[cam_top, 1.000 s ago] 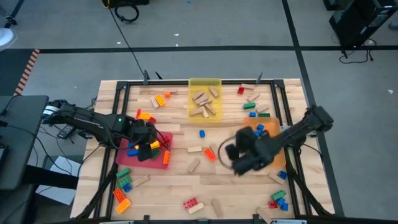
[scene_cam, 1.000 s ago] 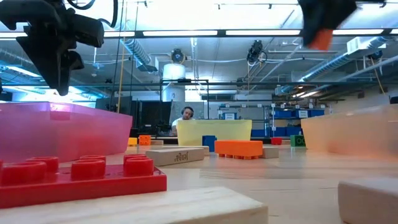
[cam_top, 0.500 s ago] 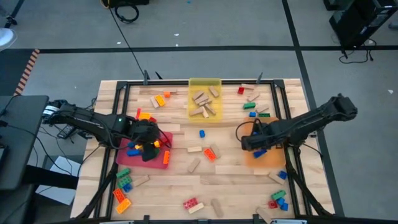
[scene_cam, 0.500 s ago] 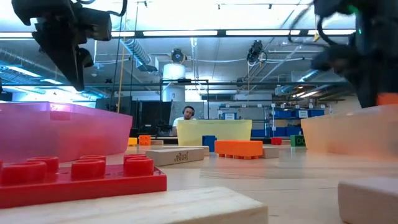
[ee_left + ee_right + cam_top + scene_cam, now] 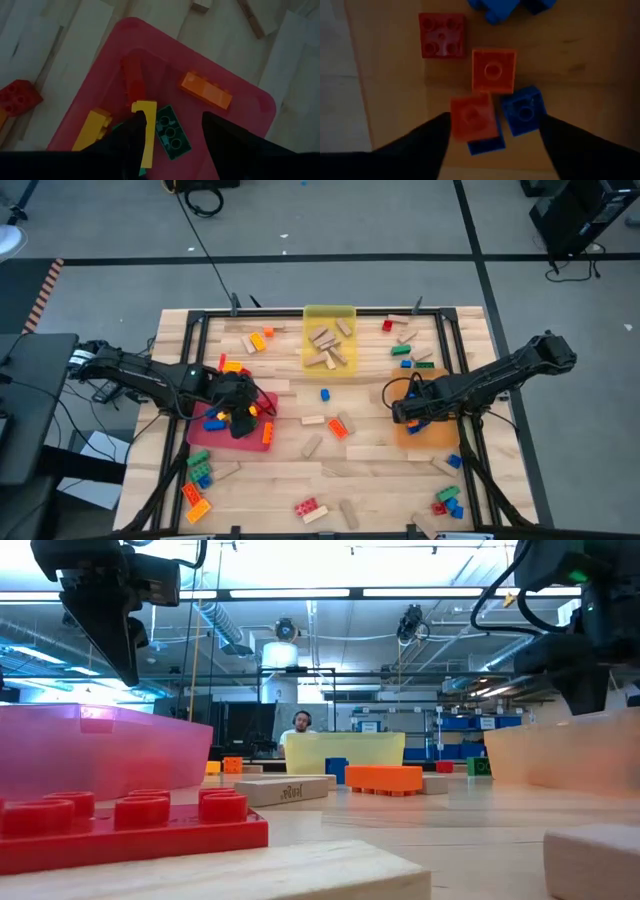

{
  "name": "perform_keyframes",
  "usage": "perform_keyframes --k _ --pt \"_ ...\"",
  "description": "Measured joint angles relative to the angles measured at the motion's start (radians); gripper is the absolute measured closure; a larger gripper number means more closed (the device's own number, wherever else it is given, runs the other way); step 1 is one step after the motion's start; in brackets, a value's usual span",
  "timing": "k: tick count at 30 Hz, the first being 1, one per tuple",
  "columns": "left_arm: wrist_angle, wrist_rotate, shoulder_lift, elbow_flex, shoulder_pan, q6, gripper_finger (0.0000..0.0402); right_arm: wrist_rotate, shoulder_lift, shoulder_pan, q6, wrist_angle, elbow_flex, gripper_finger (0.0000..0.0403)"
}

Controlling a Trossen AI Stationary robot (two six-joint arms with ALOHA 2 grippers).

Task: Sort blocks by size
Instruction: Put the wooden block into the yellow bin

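Two parted pincers, left (image 5: 170,132) and right (image 5: 492,130), over trays on a block-strewn wooden table (image 5: 300,480).

Wooden table (image 5: 300,475) with three trays and scattered blocks

A pale slatted top inside a dark frame; a yellow tray (image 5: 329,314) sits at the far edge's middle, holding tan wooden blocks (image 5: 327,348); a red tray (image 5: 262,438) lies on the left, an orange tray (image 5: 440,436) on the right; loose bricks lie directly on the wood: a blue brick (image 5: 325,394) and an orange brick (image 5: 339,427) near the centre, a red brick (image 5: 309,508) by the near edge, green and blue ones at both near corners.
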Motion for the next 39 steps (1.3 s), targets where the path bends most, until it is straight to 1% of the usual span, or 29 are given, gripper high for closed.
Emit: perform_keyframes --k 2,4,6,8,14,19,21,24,26,29,33,37,39 --pt "0.001 -0.005 0.000 0.000 0.000 -0.001 0.0199 0.000 0.000 0.000 -0.006 -0.006 0.006 0.0054" --pt "0.003 -0.004 0.000 0.000 0.000 -0.002 0.0199 0.002 0.000 0.000 -0.029 -0.006 0.015 0.0038" --pt "0.013 -0.004 0.000 0.000 0.000 -0.022 0.0199 0.017 0.000 0.000 -0.053 -0.007 0.027 0.0029" --pt "0.030 -0.004 0.000 0.000 0.000 -0.080 0.0199 0.037 0.000 0.000 -0.080 -0.012 0.044 0.0027" --pt "0.068 -0.012 0.002 -0.001 0.008 -0.130 0.0199 0.108 0.000 0.000 -0.187 -0.033 0.109 0.0041" --pt "0.158 -0.016 0.002 -0.001 0.008 -0.135 0.0199 0.165 0.000 0.000 -0.264 -0.031 0.139 0.0055" --pt "0.190 -0.018 0.002 -0.001 0.008 -0.175 0.0199 0.173 0.000 0.000 -0.281 -0.031 0.140 0.0059" --pt "0.209 -0.070 0.003 -0.001 0.010 -0.259 0.0193 0.183 0.000 0.000 -0.312 -0.031 0.140 0.0066" --pt "0.201 -0.107 0.003 -0.001 0.009 -0.282 0.0183 0.185 0.000 0.000 -0.325 -0.031 0.140 0.0070" --pt "0.206 -0.139 0.010 -0.001 0.008 -0.281 0.0158 0.185 0.000 0.000 -0.350 -0.031 0.140 0.0075" --pt "0.242 -0.141 0.018 -0.002 0.007 -0.210 0.0127 0.185 0.000 0.000 -0.380 -0.031 0.140 0.0081" --pt "0.290 -0.144 0.020 0.000 0.007 -0.208 0.0122 0.188 0.000 0.000 -0.405 -0.026 0.140 0.0086" --pt "0.280 -0.160 0.024 0.017 0.006 -0.204 0.0124 0.188 0.000 0.000 -0.415 -0.026 0.140 0.0087"
